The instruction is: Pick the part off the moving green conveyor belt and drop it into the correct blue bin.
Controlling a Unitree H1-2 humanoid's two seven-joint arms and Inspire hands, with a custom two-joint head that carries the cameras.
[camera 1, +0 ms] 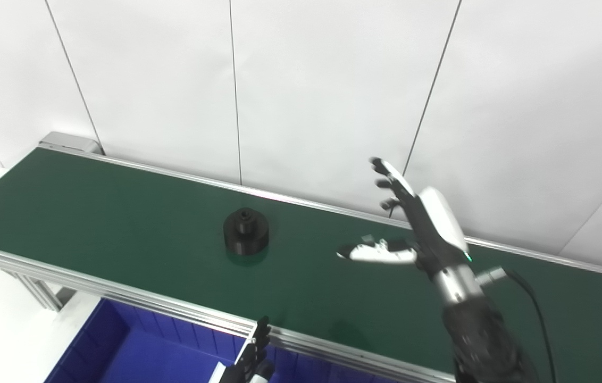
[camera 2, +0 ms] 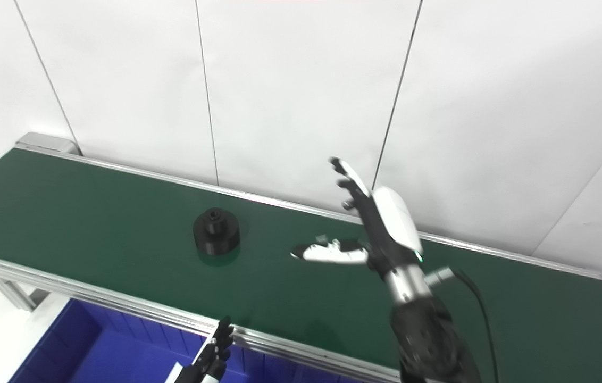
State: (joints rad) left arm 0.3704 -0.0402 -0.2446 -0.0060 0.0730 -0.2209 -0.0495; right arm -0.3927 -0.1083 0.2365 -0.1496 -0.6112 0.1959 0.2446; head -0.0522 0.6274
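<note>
Part (camera 1: 246,231): black, round, stepped; wide base, narrower collar on top with a hole; upright on the belt, left of the right hand, apart from it.
Writing: none readable.
Right hand (camera 1: 418,226): above the belt, fingers spread, thumb out toward the part, holding nothing.
Left hand (camera 1: 250,359): low at the near rail, fingers extended, empty.
Conveyor belt (camera 1: 93,213): dark green, aluminium side rails.
Blue bin (camera 1: 120,351): below the near rail.
Wall (camera 1: 333,80): white panels, thin seams.
</note>
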